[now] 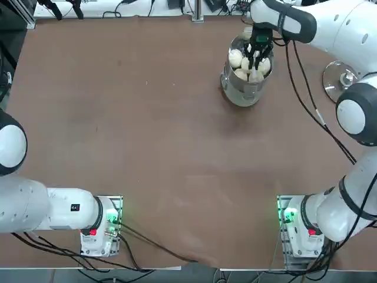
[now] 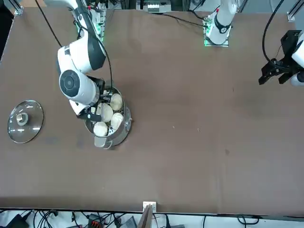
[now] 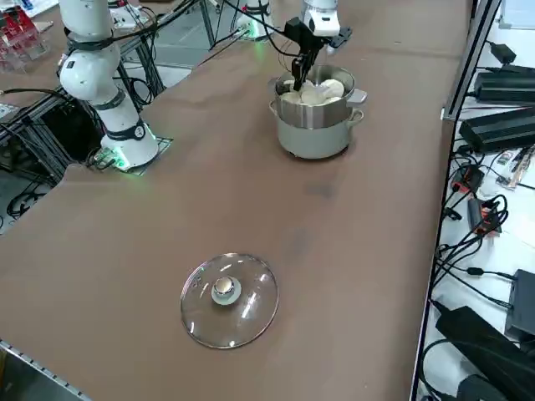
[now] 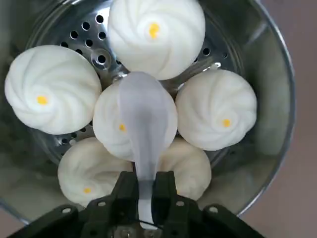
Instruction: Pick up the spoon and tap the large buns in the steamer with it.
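The right gripper [image 4: 146, 191] pinches the spoon [image 4: 143, 124] by its handle, bowl poised over the middle of the large buns [image 4: 52, 96] in the steamer [image 4: 277, 124] — tapping is underway; next, a gentle dip onto a bun.

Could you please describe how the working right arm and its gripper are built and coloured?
The right arm is glossy white with rounded joints, dark grey bands and black cables along it; green lights glow on its base. The right gripper is black, with two short fingers.
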Action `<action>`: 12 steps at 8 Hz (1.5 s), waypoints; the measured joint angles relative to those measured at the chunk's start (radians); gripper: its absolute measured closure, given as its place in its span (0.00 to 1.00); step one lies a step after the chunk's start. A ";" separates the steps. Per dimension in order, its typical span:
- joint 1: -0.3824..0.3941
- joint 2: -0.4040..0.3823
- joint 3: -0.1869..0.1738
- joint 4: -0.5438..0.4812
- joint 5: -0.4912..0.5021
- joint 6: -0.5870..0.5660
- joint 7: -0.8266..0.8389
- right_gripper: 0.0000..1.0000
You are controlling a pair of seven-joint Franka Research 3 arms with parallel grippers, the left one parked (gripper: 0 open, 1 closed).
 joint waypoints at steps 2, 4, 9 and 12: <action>0.000 0.000 0.000 0.002 0.000 0.000 0.000 0.83; 0.000 -0.004 -0.001 0.009 0.001 0.000 0.000 0.83; -0.094 -0.107 -0.008 0.045 0.000 -0.128 -0.004 0.83; -0.223 -0.136 -0.013 0.042 -0.005 -0.204 -0.130 0.83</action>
